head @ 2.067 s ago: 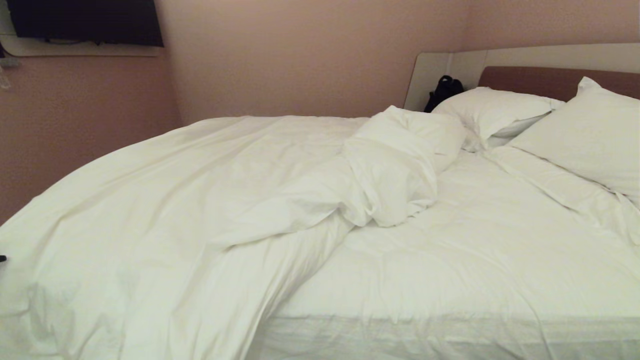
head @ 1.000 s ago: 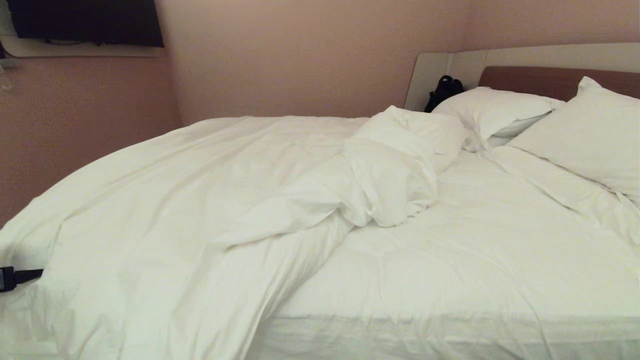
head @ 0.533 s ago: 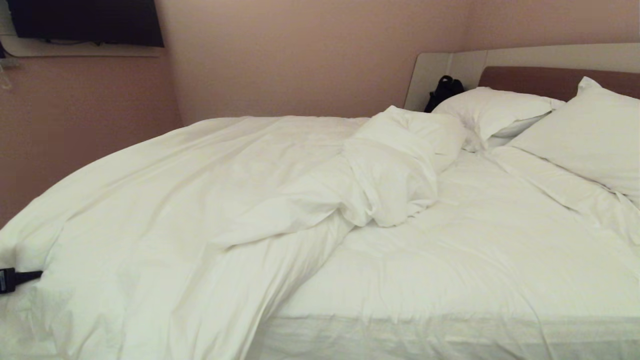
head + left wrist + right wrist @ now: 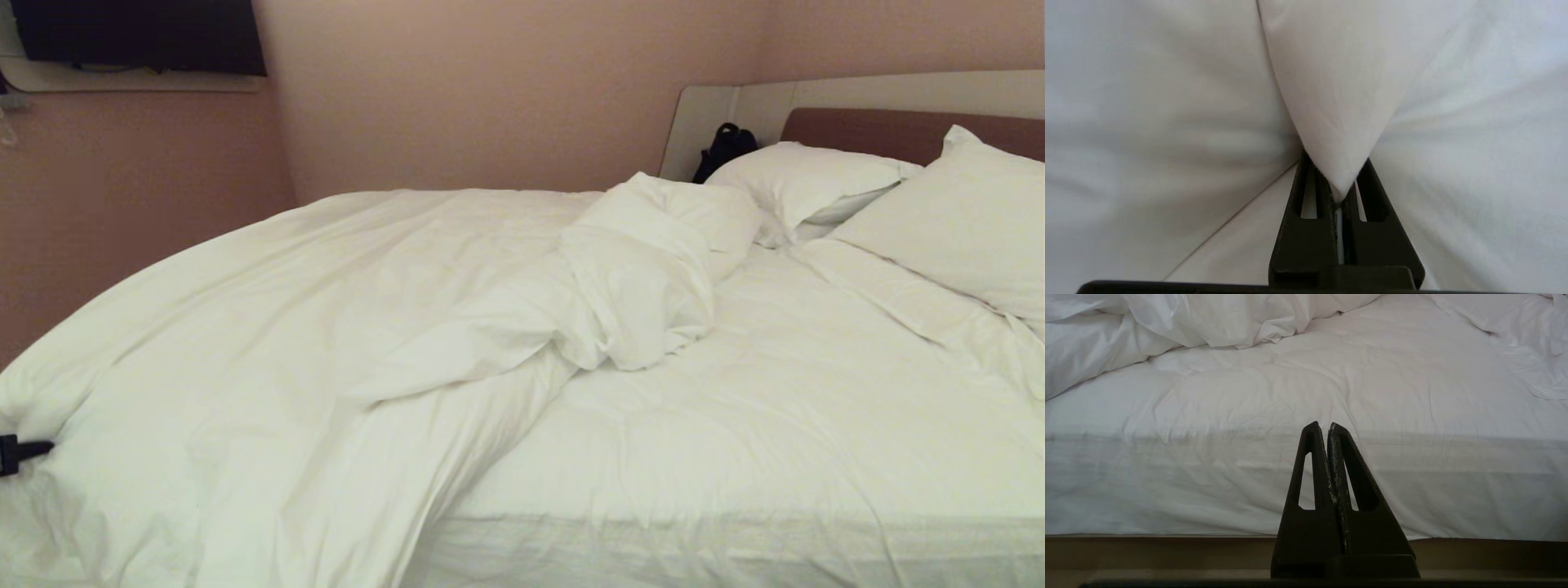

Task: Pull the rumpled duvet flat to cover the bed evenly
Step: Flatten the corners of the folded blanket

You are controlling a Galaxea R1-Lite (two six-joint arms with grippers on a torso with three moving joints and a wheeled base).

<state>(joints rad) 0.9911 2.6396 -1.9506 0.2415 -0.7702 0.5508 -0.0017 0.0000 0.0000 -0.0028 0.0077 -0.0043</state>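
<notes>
The duvet [image 4: 343, 327] lies bunched over the left half of the bed [image 4: 735, 425], with a rumpled heap [image 4: 653, 278] rising near the middle toward the headboard [image 4: 898, 131]; the right half shows only the flatter white covering down to the near mattress edge. Two pillows are counted: one [image 4: 804, 184] against the headboard, a second [image 4: 963, 229] nearer and to the right, partly cut off by the frame edge. One small black object [image 4: 722, 147] sits between the first pillow and the headboard's left panel; what it is cannot be determined from this view. One dark screen [image 4: 139, 37] hangs on the wall [image 4: 490, 90] at upper left. The left tool [image 4: 24, 449] shows only as a dark tip at the far left edge of the head view, pressed into the duvet's near-left margin; in the left wrist view the left tool [image 4: 1337, 192] is clamped together on a pinched fold of the duvet [image 4: 1339, 102], the white cloth drawn to a point between its fingers [image 4: 1310, 212]. The right tool [image 4: 1327, 428] hangs in front of the bed's near side, fingers together and gripping nothing, with the mattress side [image 4: 1208, 482] and a strip of the brown base [image 4: 1167, 551] behind it.
</notes>
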